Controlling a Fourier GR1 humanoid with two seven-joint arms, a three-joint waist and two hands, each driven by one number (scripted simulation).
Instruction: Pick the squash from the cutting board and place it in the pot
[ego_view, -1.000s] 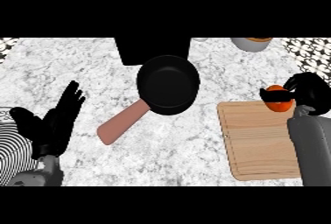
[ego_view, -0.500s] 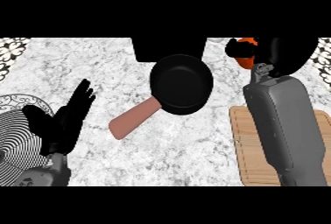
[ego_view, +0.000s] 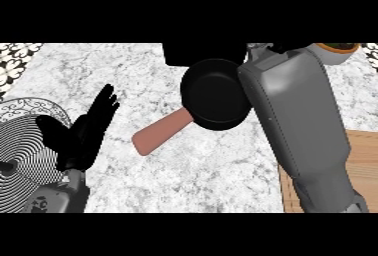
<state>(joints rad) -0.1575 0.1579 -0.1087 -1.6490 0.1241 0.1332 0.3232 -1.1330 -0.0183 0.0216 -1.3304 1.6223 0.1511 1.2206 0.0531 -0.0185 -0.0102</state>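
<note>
**Right forearm across the pan, no writing to read**

No brand, label or lettering can be read on anything here.

The worktop (ego_view: 221, 185) is grey-white marbled stone with a mottled surface. At its left edge lies a round plate (ego_view: 22, 135) patterned with fine black-and-white concentric rings and a scrolled border. Over the plate's right side the left hand (ego_view: 81, 132) rests, matte black, its fingers straight and spread, pointing toward the far edge; it holds nothing.

Near the middle of the far edge sits the pot (ego_view: 215, 92), a round black pan with a smooth dark inside and a flat, salmon-pink handle (ego_view: 164, 132) with a rounded end, running out toward the near left. Nothing can be seen inside it.

The right forearm (ego_view: 299, 110) is a smooth grey shell with rounded corners, stretching from the near right edge up toward the far edge and covering the pan's right rim. The right hand is hidden beyond the forearm's far end, so I cannot tell whether it is wide, narrow or holding anything. The squash cannot be seen from this view.

A strip of the cutting board (ego_view: 362, 160), pale wood with straight grain, shows at the right edge behind the forearm. At the far right corner stands a grey round container (ego_view: 334, 51) with something orange-brown at its top, only partly visible.
</note>
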